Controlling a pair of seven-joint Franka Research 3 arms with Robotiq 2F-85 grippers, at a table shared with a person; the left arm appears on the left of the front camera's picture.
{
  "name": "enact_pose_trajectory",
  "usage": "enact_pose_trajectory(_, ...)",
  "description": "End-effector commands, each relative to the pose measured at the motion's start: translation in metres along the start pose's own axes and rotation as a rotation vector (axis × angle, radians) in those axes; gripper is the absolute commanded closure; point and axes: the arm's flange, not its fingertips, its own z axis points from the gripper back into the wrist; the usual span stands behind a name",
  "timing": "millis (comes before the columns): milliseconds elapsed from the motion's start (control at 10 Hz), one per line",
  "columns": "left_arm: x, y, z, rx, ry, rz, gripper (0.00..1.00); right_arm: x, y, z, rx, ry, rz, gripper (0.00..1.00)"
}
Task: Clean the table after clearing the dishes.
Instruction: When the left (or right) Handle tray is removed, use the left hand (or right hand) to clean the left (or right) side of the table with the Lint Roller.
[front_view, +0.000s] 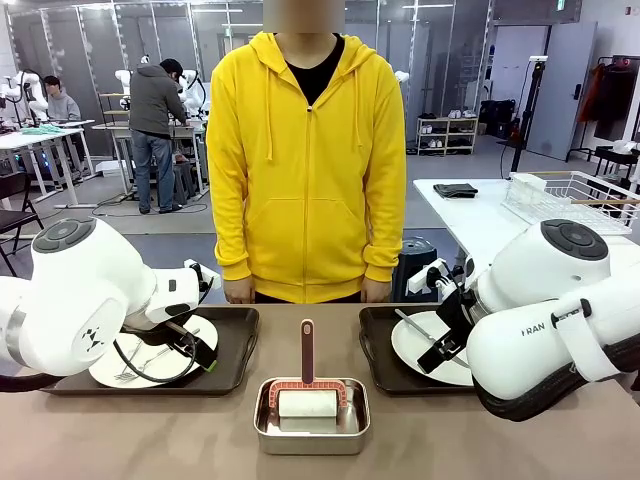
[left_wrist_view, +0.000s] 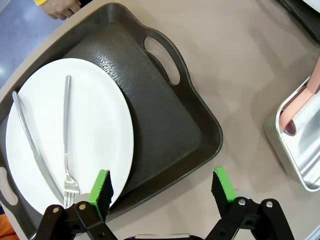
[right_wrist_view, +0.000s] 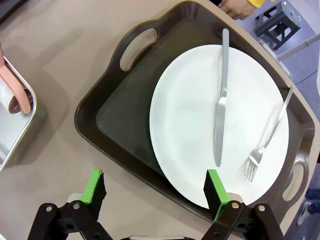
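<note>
Clearing step. My left gripper (left_wrist_view: 162, 186) and right gripper (right_wrist_view: 155, 189) hang wide open, empty, over the near rims of the left tray (left_wrist_view: 160, 130) and right tray (right_wrist_view: 120, 120), dishes (left_wrist_view: 95, 130) aboard, on the table (front_view: 150, 430). Next, I judge: lower, clamp each rim.

Large matte table (front_view: 150, 435) is reading plain taupe-brown. Rectangular handled trays (left_wrist_view: 165, 125) are showing dark brown-black, pebbled grain inside. Round plates (left_wrist_view: 90, 130) are showing plain white; forks (left_wrist_view: 66, 135) and knives (left_wrist_view: 30, 140) silver. In the square steel pan (front_view: 262, 432), roller (front_view: 307, 403) is showing white, handle (front_view: 307, 350) dusty pink.
</note>
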Motion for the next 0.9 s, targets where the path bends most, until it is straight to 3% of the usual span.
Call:
enact_pose_trajectory(0, 0.0, 0.0, 0.0, 0.0, 0.0, 0.001, 0.0, 0.0, 0.001, 0.0, 0.001, 0.0, -0.001, 0.0)
enact_pose_trajectory(200, 0.009, 0.007, 0.005, 0.001, 0.024, 0.001, 0.0, 0.01, -0.007, 0.009, 0.022, 0.003, -0.005, 0.0)
enact_pose_trajectory(500, 0.038, 0.033, 0.029, -0.075, 0.063, 0.005, 0.0, 0.04, -0.042, 0.028, 0.254, 0.011, -0.089, 0.0)
enact_pose_trajectory(800, 0.061, 0.079, 0.052, -0.357, 0.051, 0.068, 0.0, 0.072, -0.081, 0.043, 0.467, 0.005, -0.16, 0.0)
